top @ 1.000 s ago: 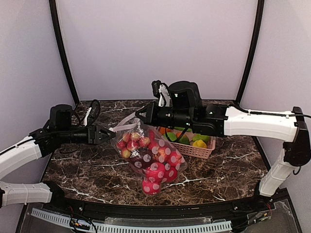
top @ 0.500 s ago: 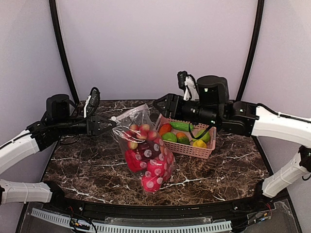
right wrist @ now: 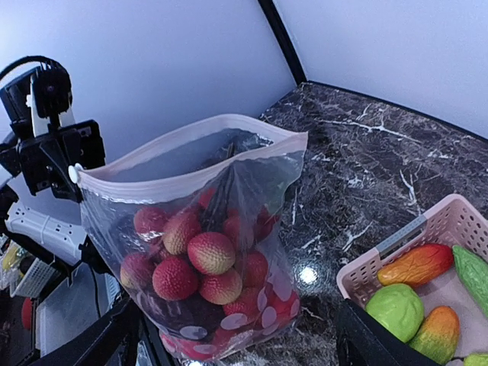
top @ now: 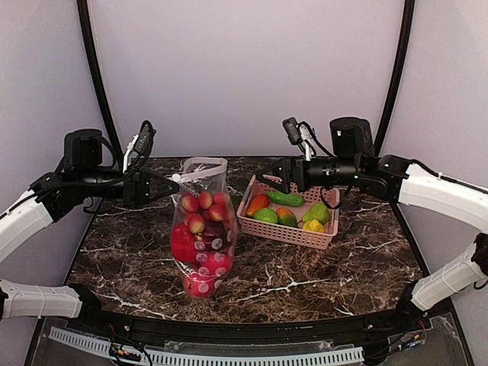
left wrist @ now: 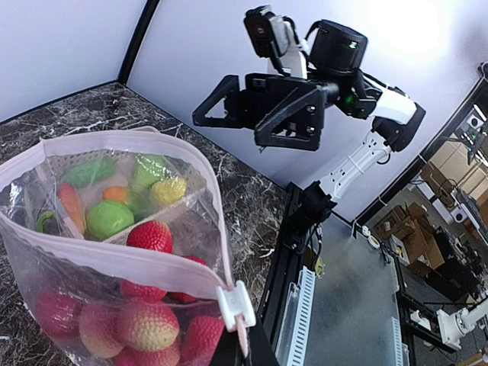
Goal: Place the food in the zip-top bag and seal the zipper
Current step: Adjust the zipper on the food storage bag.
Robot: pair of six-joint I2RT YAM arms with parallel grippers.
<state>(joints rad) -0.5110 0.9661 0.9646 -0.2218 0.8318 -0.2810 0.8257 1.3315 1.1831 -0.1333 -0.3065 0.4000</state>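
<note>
Where left gripper (top: 171, 184) seemingly pinches, zip-top bag (top: 200, 229) hangs

zip-top bag (left wrist: 114, 305) base visible, basket (right wrist: 358, 276) in full view

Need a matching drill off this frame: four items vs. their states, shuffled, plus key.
Items
1. zip-top bag
2. left gripper
3. right gripper
4. pink basket

States
A. fingers open, holding nothing
B. on the table, green and orange pieces inside
C. upright, mouth open, red food inside
D. shut on the bag's top corner

Pairs: 1-C, 2-D, 3-A, 4-B
</note>
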